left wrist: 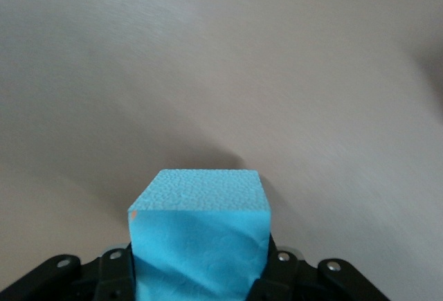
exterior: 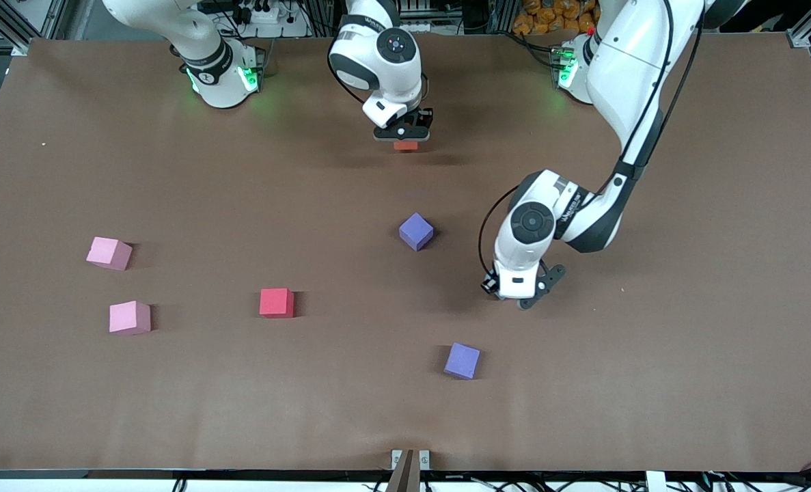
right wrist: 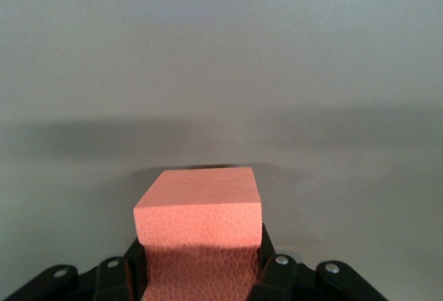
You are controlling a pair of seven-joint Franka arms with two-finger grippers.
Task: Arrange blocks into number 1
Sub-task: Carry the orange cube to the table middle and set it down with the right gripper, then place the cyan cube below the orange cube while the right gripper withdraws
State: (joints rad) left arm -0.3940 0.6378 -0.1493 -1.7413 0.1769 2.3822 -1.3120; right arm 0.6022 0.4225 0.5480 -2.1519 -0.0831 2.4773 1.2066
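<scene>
Both grippers hold one cube each; no line of the number 1 is laid yet.

Going from the right arm's end: the two pink cubes [exterior: 109,253] [exterior: 130,317] lie apart from the task, then the red block [exterior: 277,303] on the table [exterior: 685,383]. The right gripper [exterior: 403,134] has its jaws clamped on the orange block [right wrist: 198,235], which sits between them. Two purple blocks [exterior: 416,231] [exterior: 462,360] lie loose. The left gripper [exterior: 525,295] has its jaws pressed on the light blue block [left wrist: 199,239], low at the table. The step seems to be picking up; next, I think, each cube needs a place in one straight column.
</scene>
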